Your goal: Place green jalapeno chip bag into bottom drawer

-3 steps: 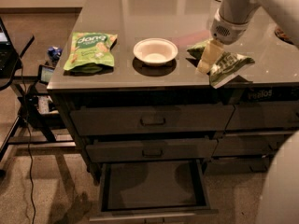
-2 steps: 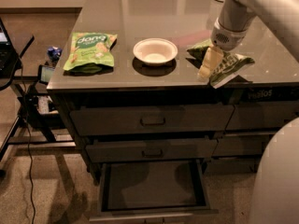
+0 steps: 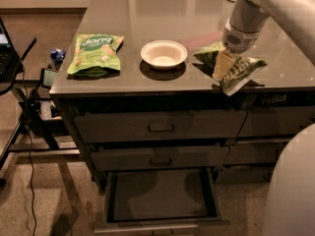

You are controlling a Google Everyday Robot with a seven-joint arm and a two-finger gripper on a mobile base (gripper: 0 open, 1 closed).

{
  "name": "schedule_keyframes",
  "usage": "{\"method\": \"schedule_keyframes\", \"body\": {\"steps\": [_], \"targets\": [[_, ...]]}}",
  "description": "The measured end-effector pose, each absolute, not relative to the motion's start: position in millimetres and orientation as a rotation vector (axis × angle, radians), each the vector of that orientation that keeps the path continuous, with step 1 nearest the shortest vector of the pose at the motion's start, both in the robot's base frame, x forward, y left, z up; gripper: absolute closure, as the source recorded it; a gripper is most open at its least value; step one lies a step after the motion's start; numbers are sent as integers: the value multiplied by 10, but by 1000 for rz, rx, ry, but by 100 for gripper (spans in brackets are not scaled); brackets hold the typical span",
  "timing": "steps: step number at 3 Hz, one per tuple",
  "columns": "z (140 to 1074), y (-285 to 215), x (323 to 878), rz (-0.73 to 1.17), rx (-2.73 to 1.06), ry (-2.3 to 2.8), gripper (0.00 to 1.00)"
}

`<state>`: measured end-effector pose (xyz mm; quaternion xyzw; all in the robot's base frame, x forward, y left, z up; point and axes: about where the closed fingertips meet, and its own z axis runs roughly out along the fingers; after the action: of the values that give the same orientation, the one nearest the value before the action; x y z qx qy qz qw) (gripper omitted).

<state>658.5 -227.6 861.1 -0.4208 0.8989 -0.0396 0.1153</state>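
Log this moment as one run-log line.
gripper: at green jalapeno chip bag, right front of counter | bottom drawer: open | bag: not yet in drawer | white bowl, dang pouch: on counter

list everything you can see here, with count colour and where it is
counter: 1, grey, centre
pouch: 1, light green, counter left
bowl: 1, white, counter middle
chip bag: 1, dark green, counter right, at front edge
closed drawers: several, grey, under the counter
bottom drawer: 1, dark, lowest, pulled open
cable: 1, black, floor left
arm: 1, white, upper right
gripper: 1, pale, on the chip bag
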Motion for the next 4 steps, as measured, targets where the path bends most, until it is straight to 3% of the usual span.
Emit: {"method": "schedule_keyframes", "body": {"steps": [2, 3, 4], "targets": [[8611, -2276, 6585, -116, -1233, 2634, 89], [8638, -2238, 6573, -114, -1240, 2625, 100], [8701, -2310, 6422, -111, -1246, 2596, 100]]}}
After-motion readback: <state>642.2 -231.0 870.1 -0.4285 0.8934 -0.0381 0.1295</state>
